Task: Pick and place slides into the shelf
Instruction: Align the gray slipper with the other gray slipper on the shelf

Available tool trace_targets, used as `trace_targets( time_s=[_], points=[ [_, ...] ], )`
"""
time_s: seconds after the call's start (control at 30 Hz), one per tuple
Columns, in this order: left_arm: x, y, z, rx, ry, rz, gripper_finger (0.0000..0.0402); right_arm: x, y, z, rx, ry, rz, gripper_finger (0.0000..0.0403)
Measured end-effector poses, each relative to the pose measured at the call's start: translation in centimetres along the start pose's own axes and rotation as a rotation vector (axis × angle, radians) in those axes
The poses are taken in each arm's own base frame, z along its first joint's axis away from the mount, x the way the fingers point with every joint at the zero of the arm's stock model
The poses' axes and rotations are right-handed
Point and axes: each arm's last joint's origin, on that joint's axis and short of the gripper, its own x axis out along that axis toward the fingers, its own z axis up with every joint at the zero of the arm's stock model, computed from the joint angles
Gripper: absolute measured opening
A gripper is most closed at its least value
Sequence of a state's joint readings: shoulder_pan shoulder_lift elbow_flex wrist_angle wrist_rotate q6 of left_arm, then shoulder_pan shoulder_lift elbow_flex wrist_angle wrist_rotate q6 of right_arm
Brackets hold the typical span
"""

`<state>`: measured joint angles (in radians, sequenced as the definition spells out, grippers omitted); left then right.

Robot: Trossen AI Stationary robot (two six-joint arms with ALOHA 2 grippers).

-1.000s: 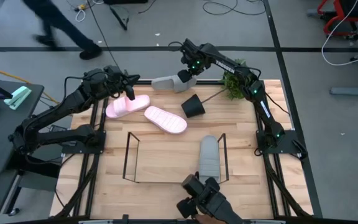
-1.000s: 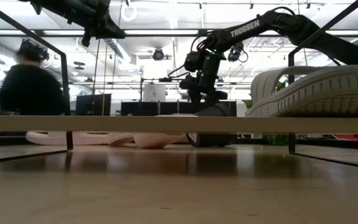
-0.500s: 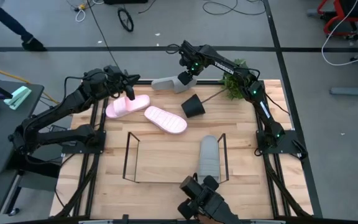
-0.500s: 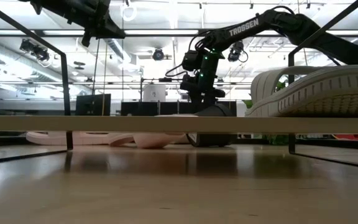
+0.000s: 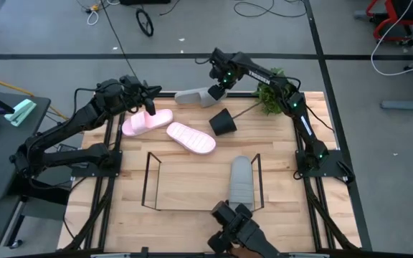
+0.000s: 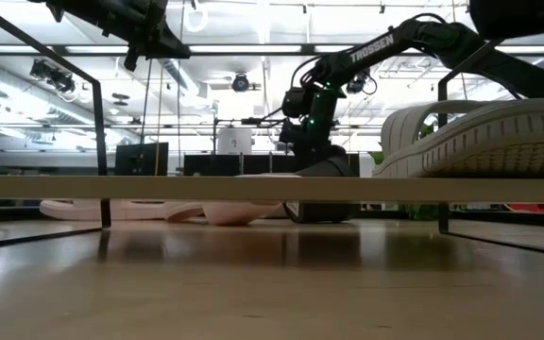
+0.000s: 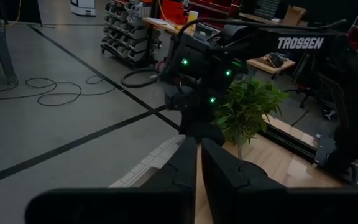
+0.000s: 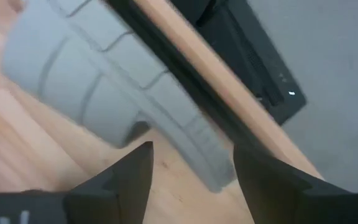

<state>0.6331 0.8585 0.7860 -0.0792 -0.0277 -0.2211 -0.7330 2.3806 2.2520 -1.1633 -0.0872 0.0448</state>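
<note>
Hovering over a grey slide at the table's far edge, right gripper with fingers spread.
Left gripper closed and empty above one pink slide; second pink slide beside it; another grey slide rests on the shelf.

One slide lies in the shelf; three slides lie behind it.
</note>
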Motion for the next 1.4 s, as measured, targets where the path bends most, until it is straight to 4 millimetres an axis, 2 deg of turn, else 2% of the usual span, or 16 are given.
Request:
trace_targets(
  time_s=[0.13,0.2,0.3,0.33,0.57,0.73,0.97,1.17,1.4],
  points=[
    [0.0,0.0,0.0,0.0,0.0,0.0,0.0023,0.6,0.5,-0.2,0.0,0.009,0.053,0.0183],
    [0.0,0.0,0.0,-0.001,0.0,0.0,0.0026,0.7,0.9,-0.3,0.005,0.018,0.081,0.0139],
    [0.0,0.0,0.0,0.0,0.0,0.0,0.0031,0.8,1.5,-0.4,0.0,0.026,0.114,0.0047],
    [0.0,0.0,0.0,0.0,0.0,0.0,0.0032,0.7,1.7,-0.4,0.002,0.028,0.12,0.0036],
    [0.0,0.0,0.0,-0.001,0.0,-0.001,0.0029,-1.7,2.8,0.3,0.035,-0.022,0.084,0.0036],
    [0.0,0.0,0.0,0.0,0.0,0.0,0.0021,-6.1,2.8,0.4,0.062,-0.121,0.044,0.0036],
    [0.0,0.0,0.0,0.009,0.0,0.0,0.0027,-14.0,2.8,-1.5,0.173,-0.249,0.02,0.0036],
    [0.0,0.0,0.0,0.037,-0.001,0.001,0.003,-21.3,4.3,-4.8,0.276,-0.366,0.01,0.0035],
    [0.0,0.0,0.0,0.05,0.0,0.001,0.002,-27.0,7.5,-10.6,0.363,-0.379,-0.068,0.0035]
  ],
)
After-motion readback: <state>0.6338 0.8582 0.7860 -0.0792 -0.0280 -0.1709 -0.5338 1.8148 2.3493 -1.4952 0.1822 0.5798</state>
